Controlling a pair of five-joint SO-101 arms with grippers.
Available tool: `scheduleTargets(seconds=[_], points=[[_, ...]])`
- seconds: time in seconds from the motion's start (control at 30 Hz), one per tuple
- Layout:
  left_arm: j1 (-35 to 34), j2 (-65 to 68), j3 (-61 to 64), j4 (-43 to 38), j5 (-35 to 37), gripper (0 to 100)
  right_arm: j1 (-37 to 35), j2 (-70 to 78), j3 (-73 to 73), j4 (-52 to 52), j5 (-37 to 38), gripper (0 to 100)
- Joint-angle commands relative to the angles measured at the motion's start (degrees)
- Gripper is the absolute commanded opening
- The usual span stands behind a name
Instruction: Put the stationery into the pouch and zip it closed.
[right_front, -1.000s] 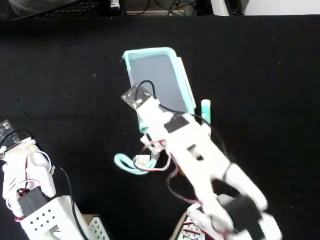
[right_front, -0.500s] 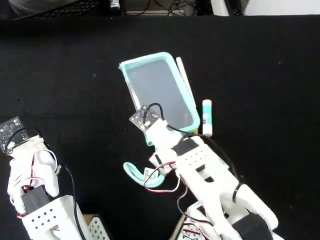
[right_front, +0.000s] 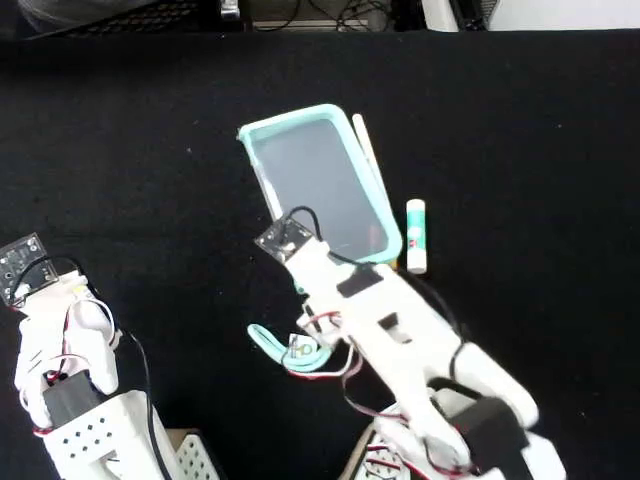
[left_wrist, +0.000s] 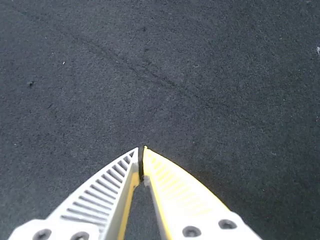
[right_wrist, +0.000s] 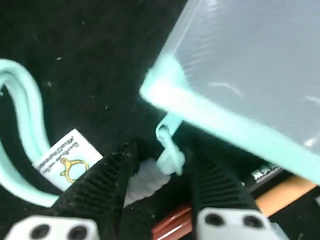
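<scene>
Right wrist view detail is given that cannot be had from above. The pouch (right_wrist: 250, 65), translucent with a mint border, is seen at its near corner. Its zip pull (right_wrist: 170, 150) is framed by the jaws of the right gripper (right_wrist: 162, 155), which are held a little apart around it. The pull is touched by one finger, though no firm pinch is shown. An orange piece (right_wrist: 282, 192) and a red piece (right_wrist: 172, 227) are shown at the pouch's near edge; whether they lie inside cannot be told.

From the high view the pouch (right_front: 320, 185) is placed mid-table, flat, its near end covered by the right arm (right_front: 400, 330). A glue stick (right_front: 415, 235) is laid just beside its right edge, and a pale stick (right_front: 364, 145) is set along that edge farther back. The mint strap (right_front: 268, 343) is curled on the cloth by the near corner, with a white tag (right_wrist: 67, 160) beside it. A gold clasp drawing is made out on the tag, but its print cannot be read, nor can that on the glue stick.

In the left wrist view the left gripper (left_wrist: 141, 151) is shown closed, tip against tip, with nothing held, over black cloth. The black table (right_front: 530, 120) is seen to run well past the pouch on both sides, and its far edge lies well apart from the pouch.
</scene>
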Motion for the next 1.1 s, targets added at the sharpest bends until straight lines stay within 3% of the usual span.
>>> scheduleTargets(seconds=[0.0,0.17,0.37,0.43,0.5,0.6,0.7,0.9,1.07], points=[[0.40,-0.44,-0.92,-0.70,0.44,3,-0.09,4.18,-4.44,0.97,0.26,3.8],[0.40,-0.44,-0.92,-0.70,0.44,3,0.09,1.89,-4.62,2.02,0.35,1.2],[1.80,-0.35,-2.68,-1.14,0.26,4,0.00,-14.73,-13.49,11.52,2.11,1.1],[5.67,-0.35,-5.23,-0.79,0.53,9,0.00,-18.15,-19.91,15.56,3.69,1.1],[13.76,0.09,-7.08,-1.23,0.53,13,0.00,-18.86,-27.82,20.04,4.84,1.1],[28.00,0.18,-9.54,-1.32,0.26,13,0.00,-17.27,-39.25,25.67,7.56,1.1],[36.26,0.18,-12.18,-4.31,0.53,13,0.00,-14.20,-48.84,29.54,10.02,1.1],[38.46,-0.35,-13.58,-9.67,0.70,13,-2.29,-7.43,-58.68,31.74,12.92,1.1],[38.46,-0.35,-19.74,-4.92,6.51,13,-7.30,-3.30,-62.64,31.30,14.07,1.1]])
